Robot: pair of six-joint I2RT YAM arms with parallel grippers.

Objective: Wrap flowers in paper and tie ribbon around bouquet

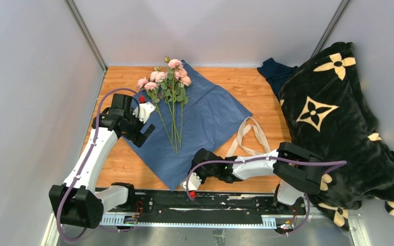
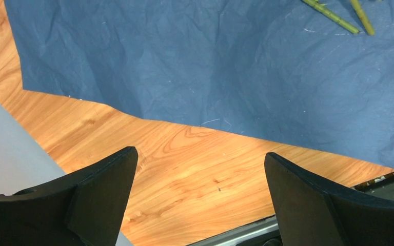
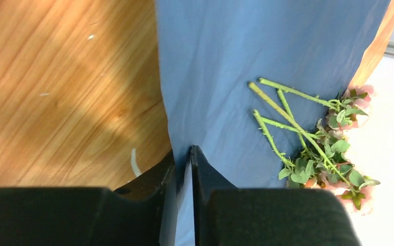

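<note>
On the wooden bench (image 1: 236,84) the blue paper (image 1: 210,115) lies spread flat, turned like a diamond. The flowers (image 1: 169,84) rest on its far-left part, with the heads at the far corner and the stems running down toward the middle. The ribbon (image 1: 247,134) lies looped on the bench just beside the paper's right edge. At the near corner the right gripper (image 3: 184,161) has its jaws clenched on the paper's edge, the sheet pinched between them. The left gripper (image 1: 145,123) hangs by the paper's left corner, jaws spread wide, holding nothing. A black blanket (image 1: 338,123) with cream flowers is heaped on the right.
</note>
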